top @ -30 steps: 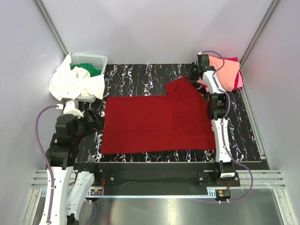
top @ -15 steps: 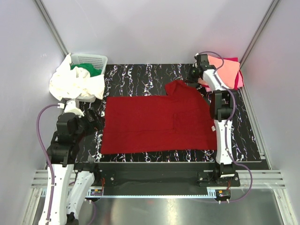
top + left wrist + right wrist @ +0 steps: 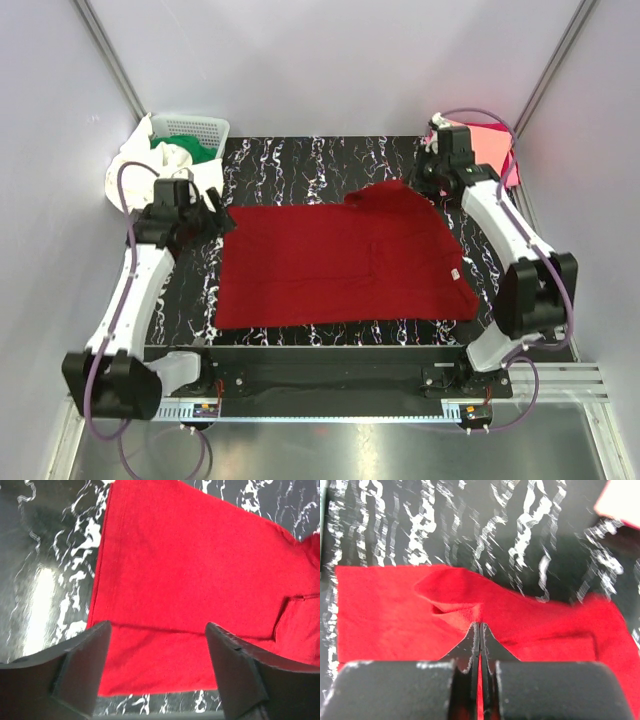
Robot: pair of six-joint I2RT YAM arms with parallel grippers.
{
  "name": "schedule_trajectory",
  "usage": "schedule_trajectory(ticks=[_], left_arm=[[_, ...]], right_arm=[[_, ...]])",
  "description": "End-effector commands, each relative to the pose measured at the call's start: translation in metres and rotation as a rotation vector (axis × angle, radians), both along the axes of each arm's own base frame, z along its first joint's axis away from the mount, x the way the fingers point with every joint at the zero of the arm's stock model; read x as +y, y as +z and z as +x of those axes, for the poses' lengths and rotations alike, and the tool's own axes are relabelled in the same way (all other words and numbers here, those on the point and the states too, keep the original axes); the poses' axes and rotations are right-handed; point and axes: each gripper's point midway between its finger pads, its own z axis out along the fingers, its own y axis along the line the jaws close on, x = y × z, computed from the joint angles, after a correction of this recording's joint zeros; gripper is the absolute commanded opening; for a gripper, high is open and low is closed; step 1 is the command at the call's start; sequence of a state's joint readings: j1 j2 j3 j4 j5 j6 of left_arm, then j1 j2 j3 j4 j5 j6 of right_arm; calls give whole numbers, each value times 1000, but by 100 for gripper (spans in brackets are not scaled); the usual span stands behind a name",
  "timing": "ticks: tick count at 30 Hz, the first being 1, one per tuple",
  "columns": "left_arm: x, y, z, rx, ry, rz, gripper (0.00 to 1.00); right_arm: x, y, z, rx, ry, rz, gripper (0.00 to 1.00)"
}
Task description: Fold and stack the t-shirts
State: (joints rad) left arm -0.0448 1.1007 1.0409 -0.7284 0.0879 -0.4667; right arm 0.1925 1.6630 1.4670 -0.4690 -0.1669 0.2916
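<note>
T-shirt (image 3: 385, 610) (red) in right claw (image 3: 480, 626)

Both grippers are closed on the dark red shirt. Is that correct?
Only the right gripper is closed on the dark red shirt; the left gripper is open, fingers wide apart, as the left wrist view shows.

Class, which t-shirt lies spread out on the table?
The dark red t-shirt; the white t-shirt is crumpled on the basket, the salmon pink t-shirt lies folded.
</note>
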Motion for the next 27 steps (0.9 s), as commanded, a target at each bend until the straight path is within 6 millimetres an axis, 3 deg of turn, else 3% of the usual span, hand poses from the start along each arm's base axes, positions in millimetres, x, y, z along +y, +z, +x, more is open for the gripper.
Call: schedule_trajectory(ticks=[1, 2, 3, 5, 6, 8, 9, 11, 12, 14, 15, 17, 18, 19, 20, 22, 24, 27], left_arm=[[-5, 17, 44, -62, -11, -23, 79], [-6, 22, 56, -69, -11, -25, 78], [-6, 4, 66, -11, -8, -22, 76], [-5, 3, 82, 15, 5, -15, 74], [-4, -15, 90, 75, 15, -5, 73], [1, -18, 103, 97, 45, 25, 71], [3, -32, 110, 134, 59, 46, 71], [6, -32, 123, 141, 75, 76, 68], [8, -46, 130, 178, 86, 94, 67], [12, -48, 142, 196, 106, 123, 63], [14, -66, 147, 241, 114, 143, 62], [9, -66, 159, 242, 111, 157, 61], [10, -79, 162, 270, 118, 179, 61], [7, -76, 170, 258, 118, 182, 61], [4, -90, 174, 284, 117, 211, 62], [0, -90, 185, 281, 123, 225, 63], [-3, -109, 189, 319, 129, 250, 65], [-8, -122, 197, 341, 139, 253, 69]], right_arm=[[-21, -2, -15, -34, -62, -50, 0], [-19, -2, -19, -38, -56, -43, 0], [-20, -7, -29, -28, -58, -34, 0], [-20, -12, -34, -28, -62, -26, 0], [-21, -21, -42, -12, -62, -24, 0], [-21, -26, -45, -12, -62, -22, 0], [-21, -34, -51, 6, -57, -23, 0], [-24, -45, -58, 29, -57, -30, 0], [-24, -43, -61, 21, -58, -31, 0], [-27, -48, -69, 35, -64, -39, 0], [-29, -41, -73, 18, -70, -36, 0], [-34, -46, -83, 25, -86, -48, 0], [-37, -40, -88, 3, -96, -48, 0], [-38, -39, -91, -3, -103, -48, 0], [-39, -42, -98, -2, -104, -45, 0], [-41, -45, -104, 1, -106, -45, 0], [-40, -50, -111, 14, -102, -38, 0], [-38, -53, -118, 27, -96, -18, 0]])
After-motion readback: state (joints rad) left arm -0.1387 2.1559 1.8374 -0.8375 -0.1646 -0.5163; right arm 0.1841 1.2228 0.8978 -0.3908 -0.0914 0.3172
